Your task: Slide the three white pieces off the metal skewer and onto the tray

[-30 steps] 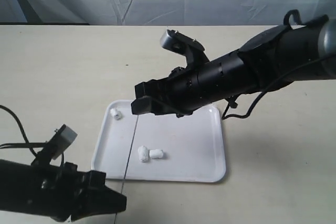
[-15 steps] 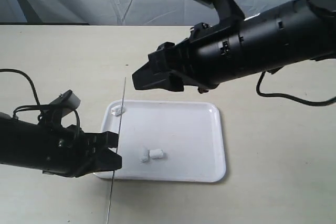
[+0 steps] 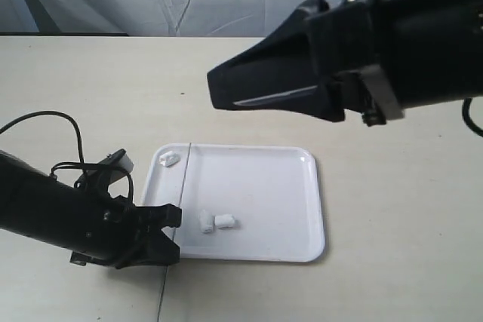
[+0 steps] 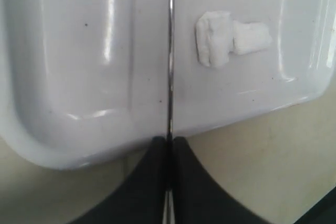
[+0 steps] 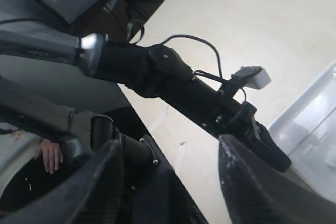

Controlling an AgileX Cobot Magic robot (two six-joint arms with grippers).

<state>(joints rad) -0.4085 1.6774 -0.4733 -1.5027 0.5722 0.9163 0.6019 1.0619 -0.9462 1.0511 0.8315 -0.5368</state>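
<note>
Currently all three small white chunky pieces (image 3: 225,222) lie loose on the flat glossy white rectangular tray (image 3: 279,201), which sits on the pale beige bench (image 3: 392,209).

Count: three pieces, one tray, one skewer, two grippers.

The pieces are rough, roughly cylindrical and matte against the shiny tray. One sits alone by the tray's far-left corner. The other two lie touching, side by side, close to the near rim. The tray has rounded corners and a low raised rim.

The thin straight dark grey metal skewer (image 3: 183,179) runs across the tray's left part, from about the far rim, over the near rim and on above the bench toward the camera. The lone piece is just left of it and the pair is right of it; none of them touches it. Cannot tell whether the rod touches the tray floor.

The black left gripper (image 3: 172,231) is clamped on the skewer at the tray's near-left rim, and the left wrist view shows its jaws pinched tight on the rod. The black right gripper (image 3: 223,90) hangs high above the tray, close to the camera, jaws partly open, holding nothing.
</note>
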